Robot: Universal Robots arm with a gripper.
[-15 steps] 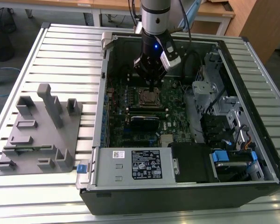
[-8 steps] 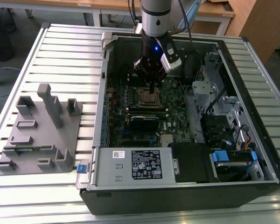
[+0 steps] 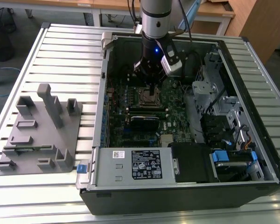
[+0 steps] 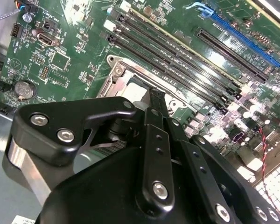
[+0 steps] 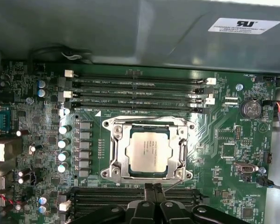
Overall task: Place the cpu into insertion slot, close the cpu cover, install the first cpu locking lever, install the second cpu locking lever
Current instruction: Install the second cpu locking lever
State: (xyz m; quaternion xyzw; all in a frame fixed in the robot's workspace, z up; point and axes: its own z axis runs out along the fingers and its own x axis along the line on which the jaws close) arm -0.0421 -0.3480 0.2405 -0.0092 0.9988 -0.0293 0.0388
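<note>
- CPU [image 5: 149, 151] sits seated in the slot [image 5: 115, 154], its silver top showing square through the window of the cover [image 5: 149, 122], which appears to lie flat over it; from the first wrist view I judge the placing and the cover-closing done.
- Far on the exterior view's left, a grey fixture [image 3: 39, 133] of pegs and pockets rests on the slatted table [image 3: 65, 51], well apart from the work; I take it for a parts holder.
- Moving right, the open case [image 3: 177, 193] lies on its side so my arm can reach straight down onto the motherboard [image 3: 177, 116].
- At centre, my gripper [image 3: 154, 93] hangs over the socket's edge; in the first wrist view its fingertips [image 5: 149, 190] are pressed together with nothing between them, just beside the socket frame on the side of the black memory slots [image 5: 130, 198].
- I read that clenched, narrow tip as suited to pushing a thin locking lever, though I cannot clearly pick out either lever's position.
- At the case's near wall lies the white-labelled supply box [image 3: 130, 165], clear of the arm.
</note>
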